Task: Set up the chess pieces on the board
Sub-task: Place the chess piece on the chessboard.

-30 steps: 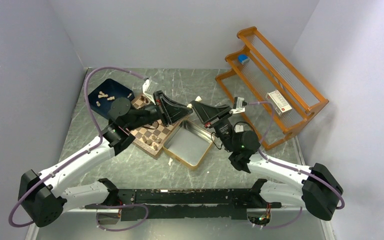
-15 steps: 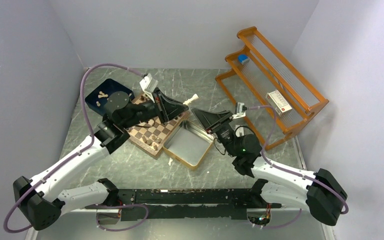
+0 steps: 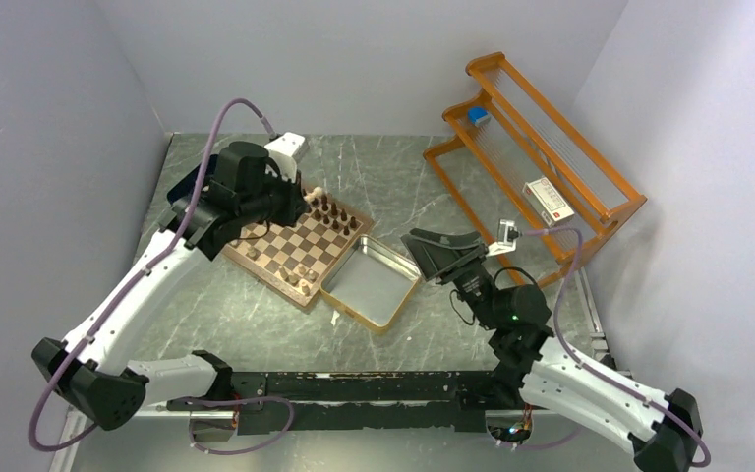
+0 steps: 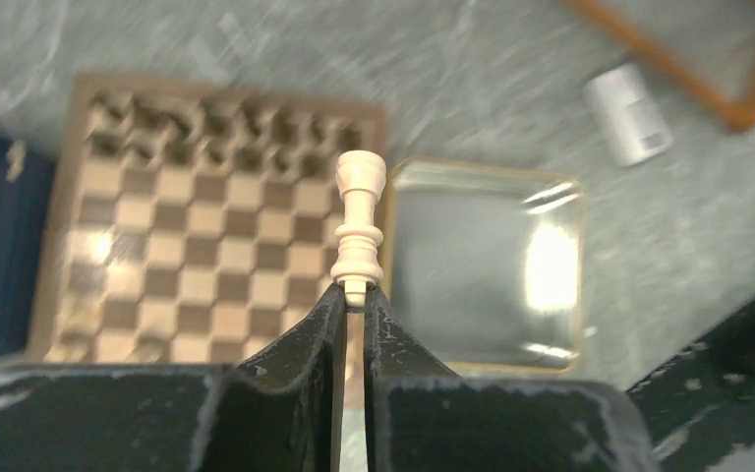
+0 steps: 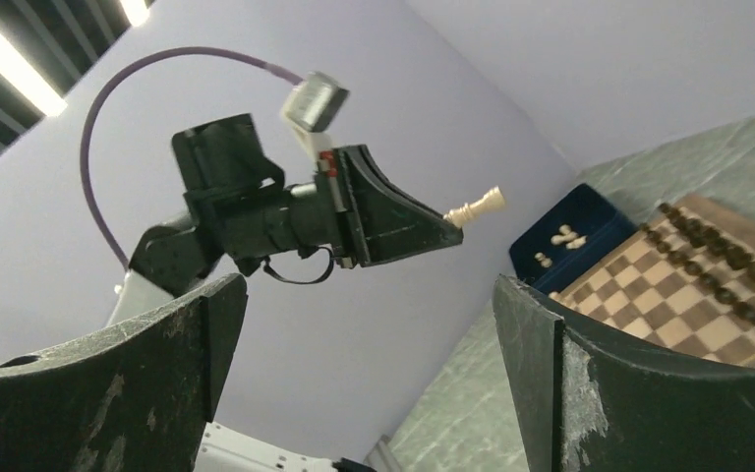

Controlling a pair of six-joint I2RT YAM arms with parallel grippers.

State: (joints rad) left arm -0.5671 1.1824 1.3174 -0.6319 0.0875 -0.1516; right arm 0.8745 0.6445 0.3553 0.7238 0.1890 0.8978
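Chess pieces (image 3: 300,278) lie beyond the right claw (image 5: 369,295), which hangs wide apart and empty above the counter (image 3: 256,324), just right of the silver tin (image 3: 371,282). Left of the tin sits the board (image 3: 295,241): a few chessmen on its near edge, two rows of dark ones (image 3: 339,214) along the far edge. Over the far corner the left claw (image 4: 354,295) pinches one pale piece (image 4: 359,221) by its top, held clear of the board. Farther left, more pale pieces (image 5: 560,236) lie loose in the navy tray (image 5: 600,211).
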